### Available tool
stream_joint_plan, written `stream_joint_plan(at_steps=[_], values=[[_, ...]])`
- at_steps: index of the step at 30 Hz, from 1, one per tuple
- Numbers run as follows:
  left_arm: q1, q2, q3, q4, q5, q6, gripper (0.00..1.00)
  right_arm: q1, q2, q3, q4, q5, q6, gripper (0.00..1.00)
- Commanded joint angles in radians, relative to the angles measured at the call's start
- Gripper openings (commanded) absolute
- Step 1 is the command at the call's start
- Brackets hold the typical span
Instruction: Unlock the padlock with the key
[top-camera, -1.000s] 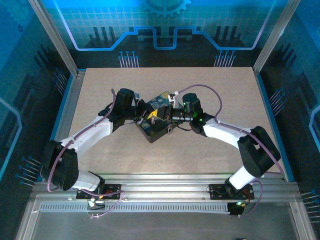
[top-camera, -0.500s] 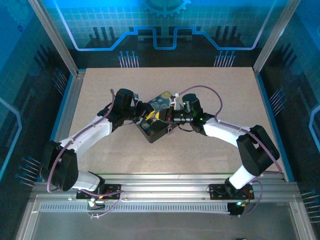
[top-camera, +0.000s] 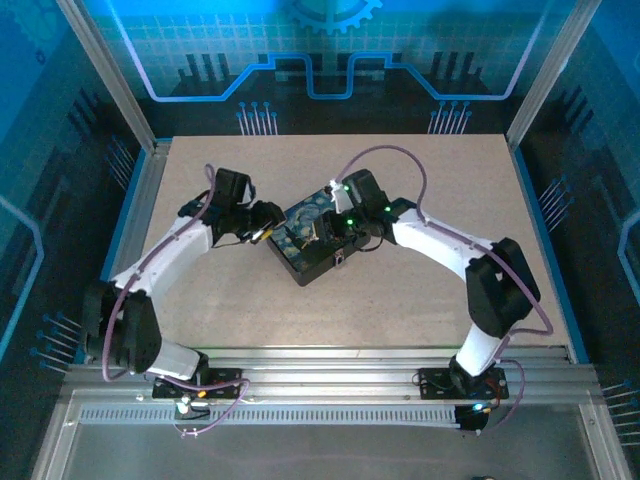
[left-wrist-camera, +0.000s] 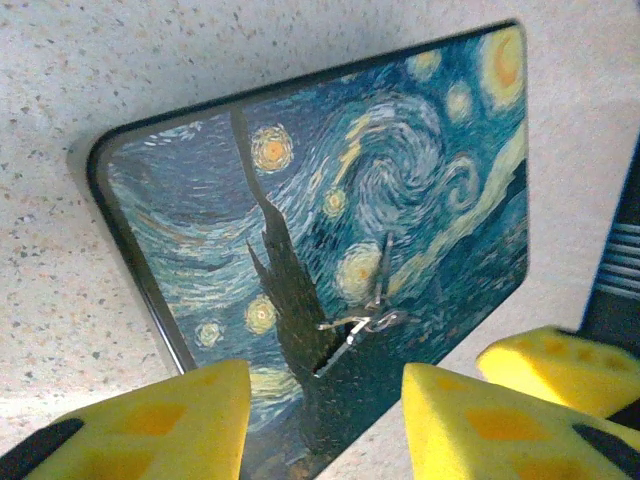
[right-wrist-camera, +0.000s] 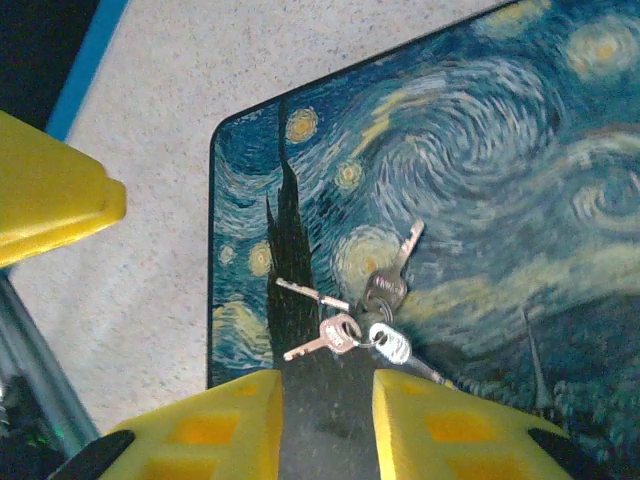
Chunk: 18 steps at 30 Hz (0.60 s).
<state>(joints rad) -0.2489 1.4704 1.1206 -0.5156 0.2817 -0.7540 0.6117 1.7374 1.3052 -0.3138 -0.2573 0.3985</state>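
From above: finds a dark box (top-camera: 318, 264) with a painted lid, set cornerwise near the middle of the table (top-camera: 430, 300). Places the left gripper (top-camera: 266, 231) at the box's left corner and the right gripper (top-camera: 322, 234) over the lid. Cannot judge the jaw gaps at this size, nor pick out the keys.

From the left wrist: looks low across the lid (left-wrist-camera: 200, 200), with the keys (left-wrist-camera: 365, 318) lying flat on it, just ahead of the yellow fingertips (left-wrist-camera: 170, 420). With jaws moderately apart and nothing between them. Probably aimed so, low and facing the bunch, to be ready for a pinch. At the right edge, one more yellow pad (left-wrist-camera: 555, 365), seemingly of the other gripper.

From the right wrist: gives the clearest view of the keys (right-wrist-camera: 355, 325), several small silvery ones on one ring, fanned out on the lid (right-wrist-camera: 500, 170) right before the gap of the fingers (right-wrist-camera: 200, 430). With jaws narrowly apart, gripping nothing. Likely centred on the ring on purpose, since such thin metal lying flat gives little edge to catch. At the left, a yellow finger (right-wrist-camera: 50, 190) of the left gripper, off the lid and over the table.
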Motion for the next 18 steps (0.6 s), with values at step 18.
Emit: stream_joint_plan(at_steps=[18], values=[[-0.105, 0.206, 0.099, -0.019, -0.054, 0.659, 0.35, -0.156, -0.014, 0.046, -0.136, -0.031, -0.119, 0.26]])
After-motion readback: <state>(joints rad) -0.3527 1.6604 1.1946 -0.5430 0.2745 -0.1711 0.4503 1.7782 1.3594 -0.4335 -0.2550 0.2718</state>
